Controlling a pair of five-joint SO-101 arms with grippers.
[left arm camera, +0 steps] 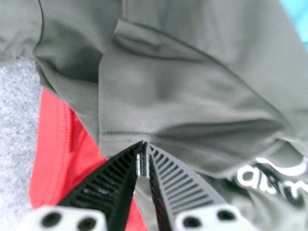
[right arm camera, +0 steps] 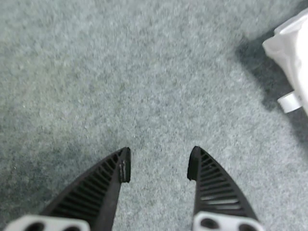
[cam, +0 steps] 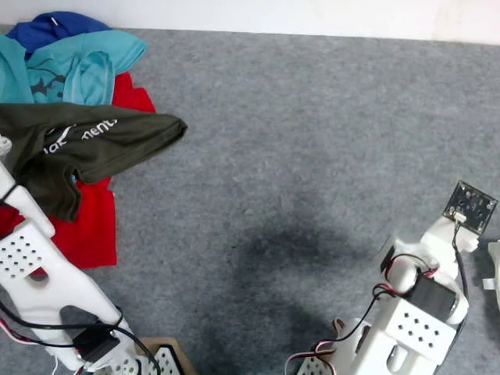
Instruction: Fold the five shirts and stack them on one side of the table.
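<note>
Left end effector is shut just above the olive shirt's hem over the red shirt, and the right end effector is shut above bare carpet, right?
Not quite. The right end effector is open, jaws spread above the carpet, per the right wrist view. The left end effector is shut just above the olive shirt over the red shirt.

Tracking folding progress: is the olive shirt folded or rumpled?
Rumpled, not folded: the olive shirt lies bunched across the red shirt, with one sleeve spread outward.

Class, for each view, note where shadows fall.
High view: a soft dark patch on the grey felt table, near its middle. Left wrist view: shaded creases in the olive-green cloth shirt. Right wrist view: a shadow beside the white plastic part.
</note>
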